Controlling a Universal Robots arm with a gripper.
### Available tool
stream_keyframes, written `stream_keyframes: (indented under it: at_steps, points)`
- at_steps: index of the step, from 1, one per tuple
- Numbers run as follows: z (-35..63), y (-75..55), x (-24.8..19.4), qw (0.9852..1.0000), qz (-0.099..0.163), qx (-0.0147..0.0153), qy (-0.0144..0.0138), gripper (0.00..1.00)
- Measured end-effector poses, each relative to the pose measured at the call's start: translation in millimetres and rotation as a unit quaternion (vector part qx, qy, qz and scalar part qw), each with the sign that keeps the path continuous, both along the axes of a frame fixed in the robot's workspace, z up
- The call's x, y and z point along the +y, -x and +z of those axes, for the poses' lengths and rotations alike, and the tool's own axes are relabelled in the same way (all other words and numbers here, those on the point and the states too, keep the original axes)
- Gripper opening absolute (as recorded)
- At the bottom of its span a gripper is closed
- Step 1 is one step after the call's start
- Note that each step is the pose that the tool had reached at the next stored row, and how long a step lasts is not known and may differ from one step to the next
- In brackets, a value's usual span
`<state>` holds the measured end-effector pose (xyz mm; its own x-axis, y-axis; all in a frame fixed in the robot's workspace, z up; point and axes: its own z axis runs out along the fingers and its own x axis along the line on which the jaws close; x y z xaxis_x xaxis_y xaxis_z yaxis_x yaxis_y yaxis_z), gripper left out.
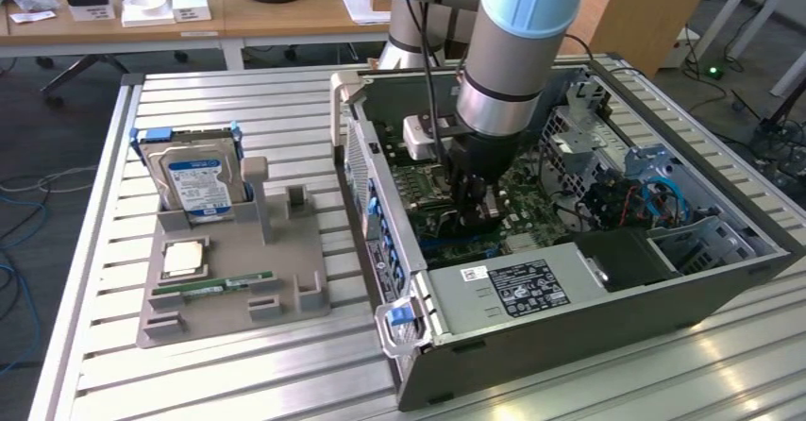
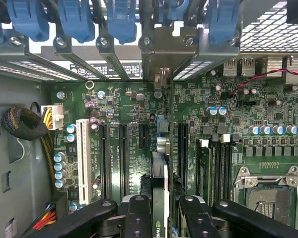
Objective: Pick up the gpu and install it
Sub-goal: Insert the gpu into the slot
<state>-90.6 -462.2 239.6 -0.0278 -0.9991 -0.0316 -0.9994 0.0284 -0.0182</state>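
Down inside the open computer case [image 1: 567,336], the gripper [image 2: 160,215] was shut tight on the gpu [image 2: 159,191]. It held the card on its thin edge above the motherboard [image 2: 114,109], among the long black slots [image 2: 123,153], probably to line it up.

The arm [image 1: 504,53] reaches down into the open case [image 1: 705,279], and its fingers [image 1: 474,199] sit low, close over the motherboard [image 1: 435,218]. They are closed on a thin dark card, the gpu [image 1: 478,225], held on edge. The labelled power supply [image 1: 516,289] lies near the fingers. Well apart from them, outside the case on the worktop [image 1: 252,100], a grey tray [image 1: 226,322] holds an upright hard drive [image 1: 195,180] and a RAM stick [image 1: 214,284].
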Motion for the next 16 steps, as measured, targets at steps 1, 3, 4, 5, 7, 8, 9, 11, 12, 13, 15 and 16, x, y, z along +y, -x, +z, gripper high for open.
stream_keyframes:
  at_steps: [1, 3, 4, 5, 7, 8, 9, 11, 12, 13, 15, 16]
  points:
    - [-0.2, 0.2, 0.0, 1.0, 0.0, 0.0, 0.0, 0.26]
    - [-1.0, 0.7, -0.1, 1.0, 0.0, -0.0002, -0.0001, 0.26]
    - [-1.1, 0.9, -0.1, 1.0, 0.0, -0.0001, -0.0001, 0.26]
    - [-1.1, 0.9, -0.1, 1.0, 0.0, 0.0, -0.0001, 0.26]
    - [-1.1, 1.0, -0.1, 1.0, 0.0, 0.0, 0.0, 0.26]
    - [-1.1, 1.1, -0.1, 1.0, 0.0, 0.0, 0.0, 0.26]
    - [-1.1, 1.1, -0.1, 1.0, 0.0, 0.0, 0.0, 0.26]
    - [-1.2, 1.1, -0.1, 1.0, 0.0, -0.0001, 0.0, 0.26]
    - [-1.5, 1.2, -0.2, 1.0, 0.0, 0.0, 0.0, 0.26]
    - [-2.2, 1.2, -0.1, 1.0, 0.0, -0.0002, -0.0003, 0.26]
    - [-2.3, 1.3, -0.1, 1.0, 0.0, -0.0001, -0.0002, 0.26]
    - [-2.3, 1.3, -0.1, 1.0, 0.0, -0.0001, -0.0001, 0.26]
